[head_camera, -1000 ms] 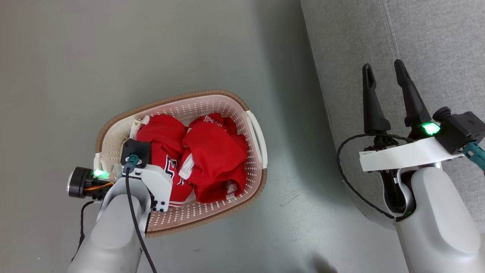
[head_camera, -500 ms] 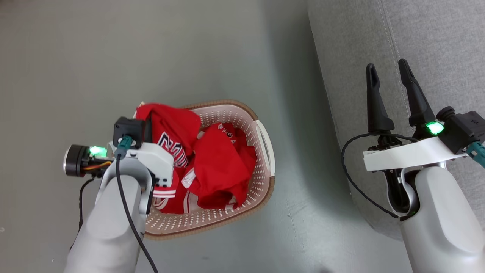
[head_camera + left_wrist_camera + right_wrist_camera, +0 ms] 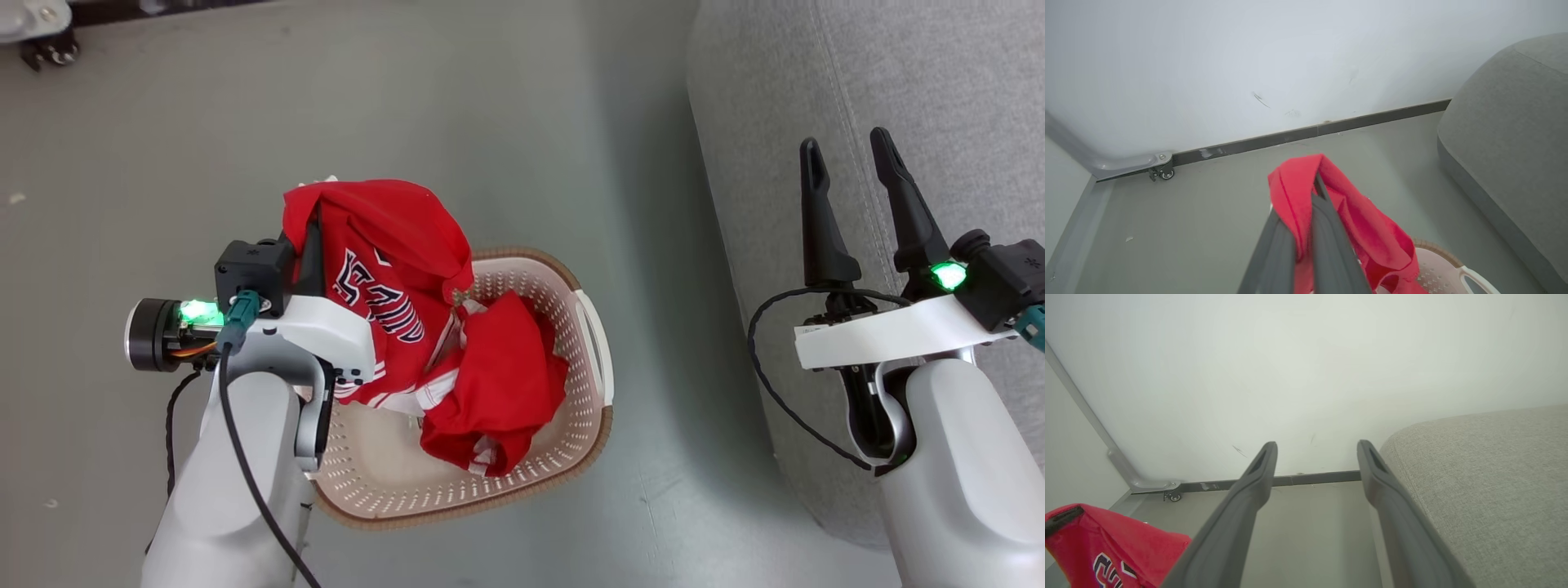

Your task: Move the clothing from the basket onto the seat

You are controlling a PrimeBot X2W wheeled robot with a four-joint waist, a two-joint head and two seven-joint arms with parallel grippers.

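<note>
Listing by head view: one oval, perforated plastic basket [image 3: 592, 425], brown-rimmed, on smooth grey floor [image 3: 490, 122]; the clothing, two matte red pieces: one lettered jersey [image 3: 384, 269] hanging above the basket's far-left rim; one crumpled heap [image 3: 498, 400] against its right wall; right gripper [image 3: 845, 143] parted, empty, over one grey woven seat [image 3: 939, 82].

Left wrist view: left gripper [image 3: 1300, 200], two dark tapered fingers [image 3: 1331, 245] clenched on the jersey's fold.

Right wrist view: two smooth fingers spread; seat's rounded edge beside them.
</note>
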